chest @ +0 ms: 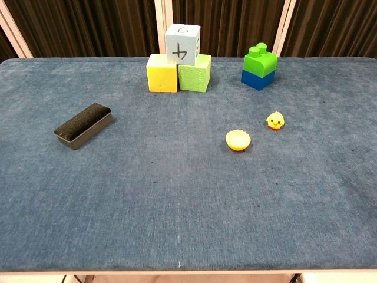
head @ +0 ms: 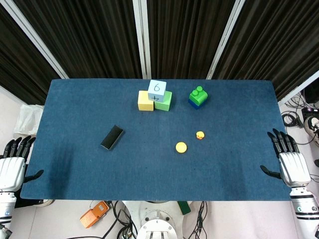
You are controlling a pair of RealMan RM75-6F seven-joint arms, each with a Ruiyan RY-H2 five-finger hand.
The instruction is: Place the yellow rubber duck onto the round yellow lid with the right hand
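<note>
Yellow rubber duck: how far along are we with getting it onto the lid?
Nothing is done yet. The yellow rubber duck sits on the table, beside and apart from the round yellow lid. The right hand hovers open at the table edge, holding nothing. Left: reach, grasp the duck, set it on the lid.

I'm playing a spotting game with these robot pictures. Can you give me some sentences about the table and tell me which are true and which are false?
1. The yellow rubber duck sits on the round yellow lid. False: it stands on the blue table beside the lid, apart from it.
2. A pale blue number cube rests on top of the yellow cube and the green cube. True.
3. The right hand holds the duck. False: it is open at the table's edge, holding nothing.
4. The black eraser lies left of the lid. True.
5. The left hand touches the eraser. False: it is at the table's left edge.
</note>
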